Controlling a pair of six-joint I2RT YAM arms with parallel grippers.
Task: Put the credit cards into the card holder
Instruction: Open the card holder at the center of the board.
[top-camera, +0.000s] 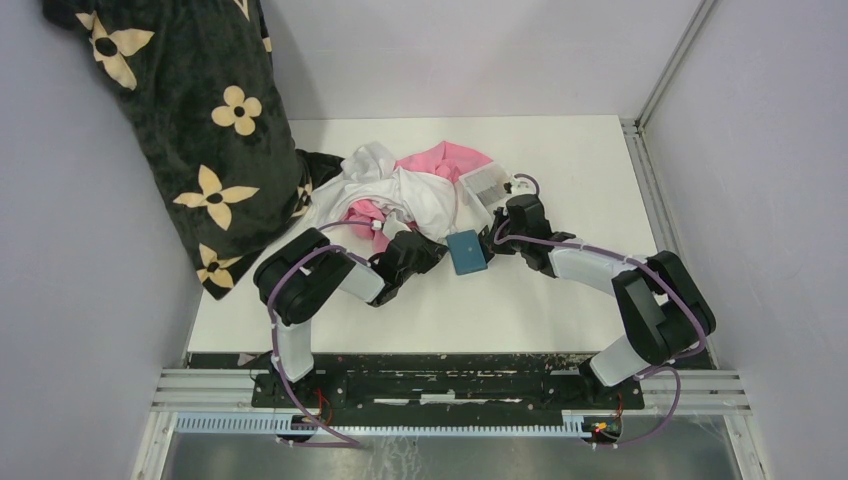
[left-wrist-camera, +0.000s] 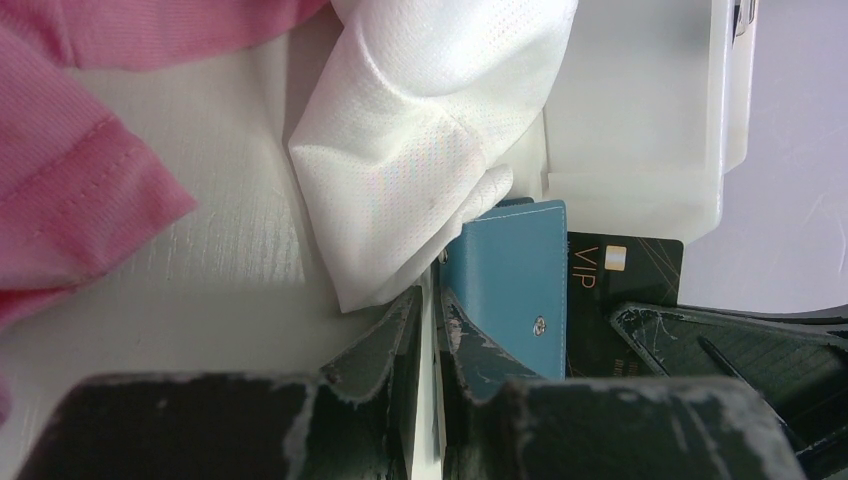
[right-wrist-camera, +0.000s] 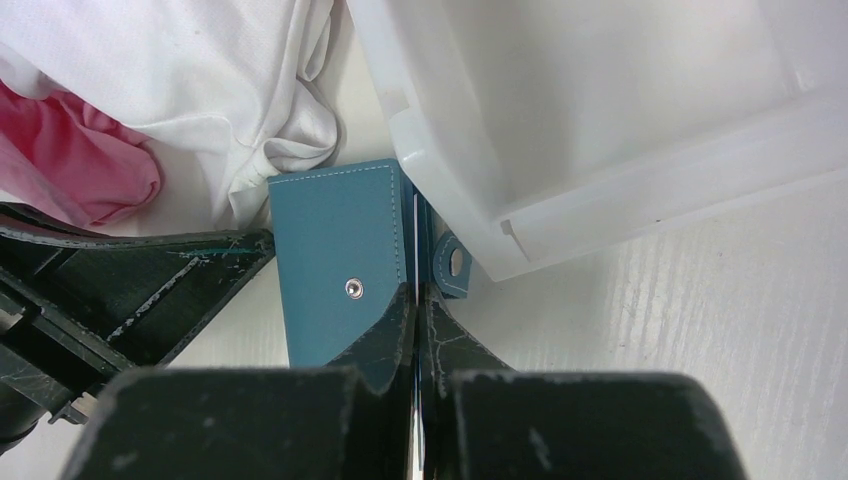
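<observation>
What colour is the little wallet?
Teal-blue; the small square wallet shows best in right wrist view.

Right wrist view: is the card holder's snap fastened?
No, the strap tab hangs free at the card holder's edge, clear of the stud on its face.

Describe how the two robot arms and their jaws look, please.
The left arm and right arm look alike: black joint housings, white links, a purple cable looped along each. The jaws are black, wedge-shaped, with scuffed, whitish edges.
</observation>
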